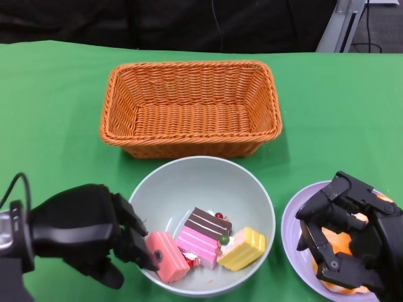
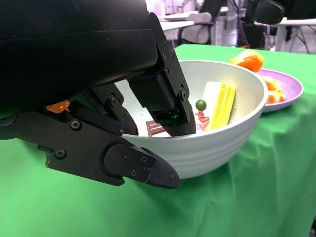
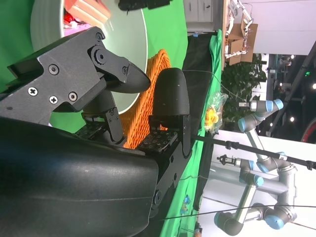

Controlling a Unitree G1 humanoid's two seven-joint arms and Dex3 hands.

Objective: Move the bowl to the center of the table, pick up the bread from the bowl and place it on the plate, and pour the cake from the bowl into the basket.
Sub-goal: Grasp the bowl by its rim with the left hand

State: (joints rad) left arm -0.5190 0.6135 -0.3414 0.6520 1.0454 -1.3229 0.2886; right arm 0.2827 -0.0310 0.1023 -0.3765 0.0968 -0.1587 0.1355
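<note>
Bowl (image 1: pixel 242 189) sits mid-table near the front edge, cakes (image 1: pixel 204 244) inside; your left hand (image 1: pixel 94 233) straddles its rim, ready for pouring into the basket (image 1: pixel 189 107). Right hand (image 1: pixel 352 236) curls over bread (image 1: pixel 334 245) on the plate (image 1: pixel 291 220); grip unclear.

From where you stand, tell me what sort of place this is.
Probably a robotics lab set up for tabletop trials. The table is draped in plain green cloth, other robot arms stand beyond it in the right wrist view, and office desks show behind the bowl in the left wrist view.
</note>
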